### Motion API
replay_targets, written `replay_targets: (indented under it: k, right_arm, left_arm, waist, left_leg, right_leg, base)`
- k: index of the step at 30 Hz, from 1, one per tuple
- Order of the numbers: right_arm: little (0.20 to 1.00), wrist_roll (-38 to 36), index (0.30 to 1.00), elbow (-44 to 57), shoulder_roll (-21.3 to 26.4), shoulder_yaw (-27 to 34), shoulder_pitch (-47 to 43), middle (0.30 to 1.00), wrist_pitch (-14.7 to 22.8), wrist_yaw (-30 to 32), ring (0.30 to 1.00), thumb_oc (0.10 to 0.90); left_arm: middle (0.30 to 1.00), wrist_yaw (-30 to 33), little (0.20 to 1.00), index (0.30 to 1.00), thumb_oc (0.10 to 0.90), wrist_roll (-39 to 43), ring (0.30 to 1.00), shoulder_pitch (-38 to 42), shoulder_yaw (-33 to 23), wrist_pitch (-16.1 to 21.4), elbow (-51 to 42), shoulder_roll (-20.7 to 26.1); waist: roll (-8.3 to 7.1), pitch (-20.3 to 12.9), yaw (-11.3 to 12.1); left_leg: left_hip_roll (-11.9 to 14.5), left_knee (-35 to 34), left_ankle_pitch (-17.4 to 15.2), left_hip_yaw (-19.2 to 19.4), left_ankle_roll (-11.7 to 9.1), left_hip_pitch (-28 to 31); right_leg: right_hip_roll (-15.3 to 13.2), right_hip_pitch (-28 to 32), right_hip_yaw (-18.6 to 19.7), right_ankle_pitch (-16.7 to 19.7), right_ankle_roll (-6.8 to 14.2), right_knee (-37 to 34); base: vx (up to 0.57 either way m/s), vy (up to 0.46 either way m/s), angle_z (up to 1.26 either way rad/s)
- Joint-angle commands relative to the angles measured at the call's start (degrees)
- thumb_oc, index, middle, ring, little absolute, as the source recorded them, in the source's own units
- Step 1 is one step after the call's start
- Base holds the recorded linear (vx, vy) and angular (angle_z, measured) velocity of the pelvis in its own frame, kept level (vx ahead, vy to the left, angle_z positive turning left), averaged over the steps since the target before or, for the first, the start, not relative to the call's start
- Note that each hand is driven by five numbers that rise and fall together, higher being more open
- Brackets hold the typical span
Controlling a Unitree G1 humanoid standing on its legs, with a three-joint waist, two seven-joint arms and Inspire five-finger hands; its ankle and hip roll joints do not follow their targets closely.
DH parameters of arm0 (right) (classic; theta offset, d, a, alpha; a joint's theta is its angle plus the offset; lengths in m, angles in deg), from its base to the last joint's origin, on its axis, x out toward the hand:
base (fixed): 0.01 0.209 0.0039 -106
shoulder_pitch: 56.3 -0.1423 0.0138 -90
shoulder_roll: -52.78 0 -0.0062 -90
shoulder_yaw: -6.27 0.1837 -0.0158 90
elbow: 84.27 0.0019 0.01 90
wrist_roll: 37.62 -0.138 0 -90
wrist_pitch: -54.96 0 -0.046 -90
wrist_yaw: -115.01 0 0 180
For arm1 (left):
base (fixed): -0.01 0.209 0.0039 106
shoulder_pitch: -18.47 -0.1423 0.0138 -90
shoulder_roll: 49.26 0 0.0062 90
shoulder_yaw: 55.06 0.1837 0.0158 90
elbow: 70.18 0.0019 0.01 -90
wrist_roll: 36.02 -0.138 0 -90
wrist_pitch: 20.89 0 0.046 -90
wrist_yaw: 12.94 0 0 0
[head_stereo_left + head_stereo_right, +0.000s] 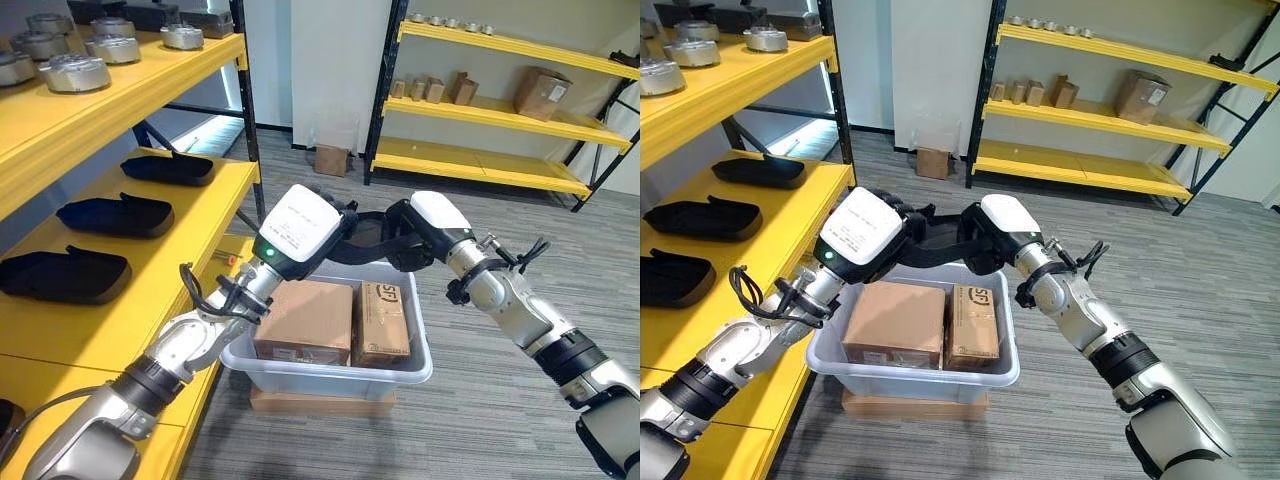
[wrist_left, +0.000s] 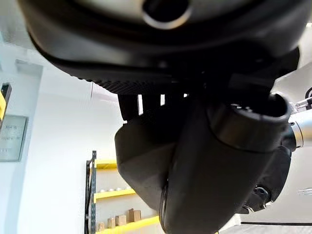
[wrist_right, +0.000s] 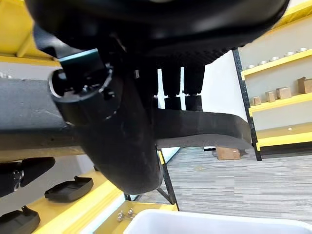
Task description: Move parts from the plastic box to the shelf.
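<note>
The yellow shelf point(image 1: 150, 210) runs along the robot's left; its middle level carries three black moulded parts point(image 1: 115, 215) in a row, and the upper level carries round metal parts point(image 1: 75, 72). A second yellow shelf unit point(image 1: 500, 110) stands against the far wall with small cartons on it. The plastic box point(image 1: 330, 375), pale and translucent, sits on a flat cardboard sheet point(image 1: 320, 403) on the grey floor, just beside the near shelf. It holds two brown cartons point(image 1: 305, 320), side by side and touching. Above the far edge of the box, a black part point(image 1: 940, 245) spans between both hands. The left hand point(image 1: 902, 222) and the right hand point(image 1: 978, 240) each have fingers curled round one end of it.
</note>
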Motion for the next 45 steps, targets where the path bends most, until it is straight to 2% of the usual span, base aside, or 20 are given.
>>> replay_targets:
  k: [1,12,13,14,22,25,28,33,35,38,41,45]
  right_arm:
    - [0.300,-4.56,0.300,1.99,-4.81,2.44,-16.61,0.300,5.17,5.58,0.300,0.400]
    - [0.300,-5.05,0.300,1.74,-6.95,3.61,-16.22,0.300,4.65,6.30,0.300,0.400]
    - [0.805,-6.06,0.805,1.92,-7.51,4.32,-15.43,0.805,4.62,6.07,0.805,0.761]
    - [1.000,-6.09,1.000,1.97,-7.51,4.33,-15.38,1.000,4.61,6.03,1.000,0.900]
    - [1.000,-13.14,1.000,4.47,-9.42,8.80,-10.67,1.000,4.35,5.18,1.000,0.900]
    - [1.000,-19.16,1.000,8.55,-10.20,14.56,-3.30,1.000,5.15,4.77,1.000,0.900]
    - [1.000,-20.04,1.000,10.53,-9.66,16.65,-0.12,1.000,5.32,4.36,1.000,0.900]
    - [1.000,-23.03,1.000,14.75,-8.72,23.90,9.53,1.000,6.24,3.17,1.000,0.900]
    - [1.000,-22.95,1.000,15.26,-8.43,25.00,10.92,1.000,6.37,3.05,1.000,0.900]
    - [1.000,-24.25,1.000,16.52,-8.27,30.07,16.87,1.000,6.84,2.48,1.000,0.900]
    - [1.000,-25.20,1.000,17.26,-8.75,32.69,19.86,1.000,7.04,2.28,1.000,0.900]
    - [1.000,-25.59,1.000,18.46,-11.17,39.22,28.28,1.000,7.46,2.38,1.000,0.900]
  left_arm:
    - [0.300,1.85,0.300,0.300,0.400,0.70,0.300,8.89,3.40,1.70,1.23,-2.15]
    - [0.300,1.65,0.300,0.300,0.400,2.13,0.300,8.10,3.22,1.67,0.98,-4.26]
    - [0.300,1.58,0.300,0.300,0.400,2.47,0.300,7.60,2.80,1.58,1.32,-4.52]
    - [0.300,1.56,0.300,0.300,0.400,2.48,0.300,7.55,2.79,1.59,1.30,-4.51]
    - [0.300,1.01,0.300,0.300,0.400,3.37,0.300,4.56,0.43,1.24,1.67,-4.76]
    - [0.300,0.75,0.300,0.300,0.400,3.71,0.300,1.28,-2.99,0.89,1.86,-3.47]
    - [0.300,0.73,0.300,0.300,0.400,3.52,0.300,-0.93,-4.73,0.77,2.06,-2.25]
    - [0.300,2.06,0.300,0.300,0.400,4.55,0.300,-7.96,-13.36,-0.86,4.18,-0.58]
    - [0.300,2.31,0.300,0.300,0.400,4.82,0.300,-9.20,-14.85,-1.11,4.29,-0.56]
    - [0.300,3.24,0.300,0.300,0.400,6.86,0.300,-13.22,-20.70,-1.79,4.48,-1.49]
    - [0.300,3.65,0.300,0.300,0.400,7.77,0.300,-15.11,-23.60,-1.81,3.57,-1.99]
    - [0.300,5.38,0.300,0.300,0.400,10.73,0.300,-20.59,-32.45,-1.68,-0.12,-3.93]
  waist:
    - [-0.68,-4.73,0.39]
    - [-0.49,-4.75,0.14]
    - [-0.47,-4.75,0.11]
    - [-0.47,-4.77,0.11]
    - [0.05,-4.95,-0.20]
    - [0.61,-4.87,-0.62]
    - [0.84,-5.02,-0.73]
    - [1.62,-5.09,-0.98]
    - [1.69,-5.21,-1.05]
    - [1.96,-5.36,-1.28]
    - [2.03,-5.54,-1.50]
    - [2.16,-5.48,-1.75]
  left_leg:
    - [1.17,-0.42,-6.84,-2.40,0.44,3.55]
    - [0.99,-0.35,-6.94,-2.31,0.62,3.58]
    - [0.94,-0.34,-6.97,-2.31,0.66,3.64]
    - [0.94,-0.34,-6.97,-2.30,0.66,3.65]
    - [0.82,-0.32,-7.24,-1.83,0.80,3.88]
    - [0.65,-0.34,-7.41,-1.63,0.93,3.94]
    - [0.54,-0.33,-7.45,-1.54,0.97,3.91]
    - [0.15,-0.35,-7.56,-1.14,1.07,3.91]
    - [0.10,-0.35,-7.57,-1.11,1.08,3.90]
    - [-0.12,-0.35,-7.60,-1.07,1.16,3.69]
    - [-0.31,-0.35,-7.66,-1.06,1.25,3.57]
    - [-0.88,-0.32,-7.81,-1.34,1.58,3.21]
  right_leg:
    - [-3.25,-1.54,4.30,-3.34,4.47,3.99]
    - [-3.24,-1.58,4.62,-3.44,4.37,4.12]
    - [-3.23,-1.60,4.63,-3.44,4.37,4.14]
    - [-3.22,-1.59,4.63,-3.45,4.37,4.14]
    - [-3.34,-1.57,5.00,-3.37,4.40,3.95]
    - [-3.48,-1.71,5.28,-3.28,4.44,3.92]
    - [-3.58,-1.85,5.39,-3.19,4.50,3.93]
    - [-3.80,-2.26,5.79,-2.99,4.62,3.80]
    - [-3.86,-2.30,5.84,-2.95,4.63,3.82]
    - [-3.93,-2.46,5.85,-2.82,4.65,3.78]
    - [-4.02,-2.61,5.97,-2.63,4.71,3.76]
    - [-4.35,-2.81,6.11,-1.89,4.86,3.47]
  base:
    - [0.00,0.000,0.00]
    - [0.00,0.000,0.00]
    - [0.00,0.000,0.00]
    - [0.00,0.000,0.00]
    - [0.00,0.008,-0.04]
    - [0.00,0.000,0.00]
    - [0.00,0.006,-0.02]
    - [0.00,0.013,-0.07]
    - [-0.01,0.005,-0.12]
    - [0.00,0.001,-0.02]
    - [0.00,0.000,0.00]
    - [0.00,0.000,0.00]
